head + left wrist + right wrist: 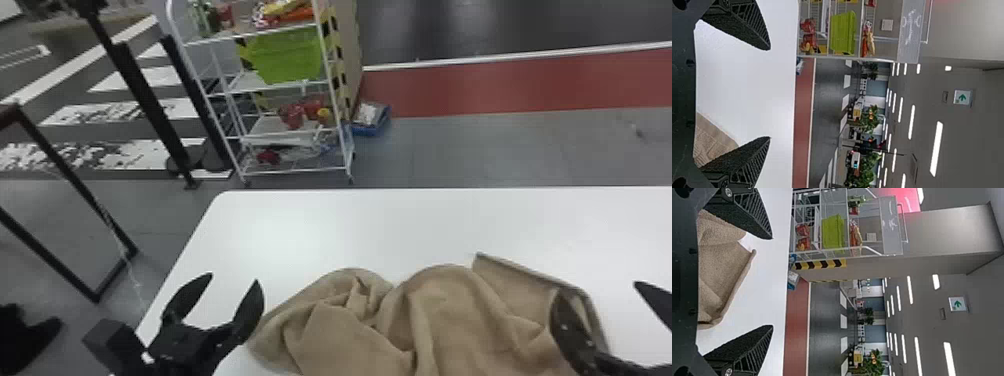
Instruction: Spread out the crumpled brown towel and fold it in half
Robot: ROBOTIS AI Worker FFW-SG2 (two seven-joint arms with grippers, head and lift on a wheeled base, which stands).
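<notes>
White trolley point(280, 88) stands beyond the table point(325, 230) bearing the crumpled brown towel point(445, 320).

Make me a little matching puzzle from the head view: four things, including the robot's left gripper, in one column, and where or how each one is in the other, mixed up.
Things
1. Brown towel
2. Green bin
3. Left gripper
4. Blue tray

Places and states
A. On the floor, beside the white rack
B. Open, to the left of the towel
C. Rumpled on the white table
D. On a shelf of the rack

Right pairs: 1-C, 2-D, 3-B, 4-A
</notes>
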